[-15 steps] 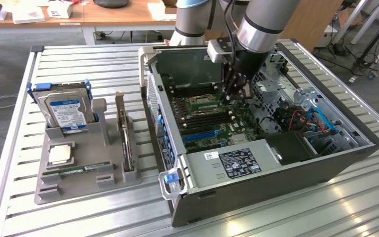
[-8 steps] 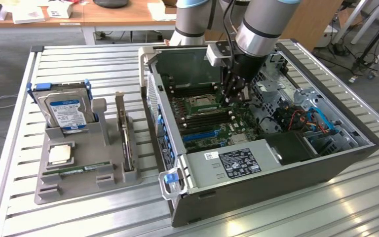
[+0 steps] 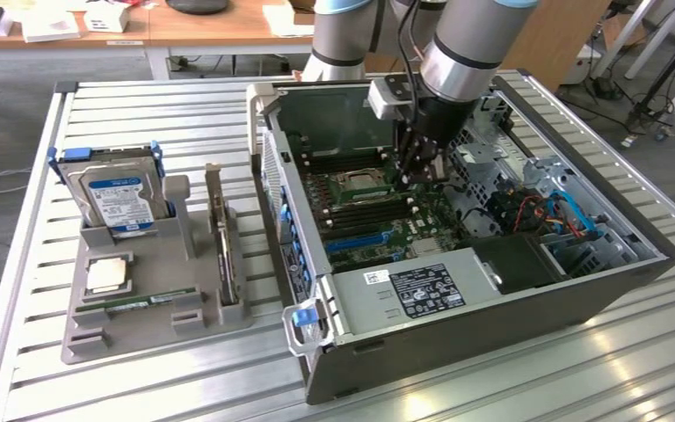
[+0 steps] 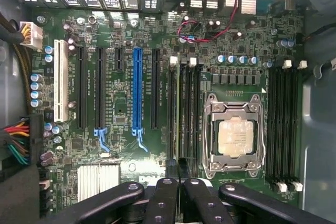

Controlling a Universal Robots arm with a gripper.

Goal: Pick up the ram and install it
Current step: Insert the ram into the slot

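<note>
One ram (image 3: pixel 138 303) is what you can see on the bench (image 3: pixel 548 378): the long green stick with a pale label lies flat in a grey holder (image 3: pixel 138 338) near the bench edge on the exterior view's left, toward the near corner. It is well apart from the gripper (image 3: pixel 422 176). In the same holder, a square silver processor chip (image 3: pixel 105 274) sits just behind the ram, a blue-labelled hard drive (image 3: pixel 115 198) stands upright at the far end, and an expansion card (image 3: pixel 218 237) stands on edge along the holder's side nearest the computer case (image 3: pixel 455 343). The case lies open on its side, taking up the middle and the exterior view's right part of the bench. Your arm (image 3: pixel 473 44) reaches down into it, with the gripper low over the motherboard (image 3: pixel 396 233). From the wrist view, the gripper (image 4: pixel 177 170) hangs over one end of the bank of dark memory slots (image 4: pixel 184 108) that runs between the processor socket (image 4: pixel 234 135) and the long expansion slots, including a blue one (image 4: pixel 137 90). The fingers (image 4: pixel 169 177) are drawn together with barely a gap. You cannot tell from either view whether anything thin is pinched between them. You also cannot tell whether the slot under them is filled.
</note>
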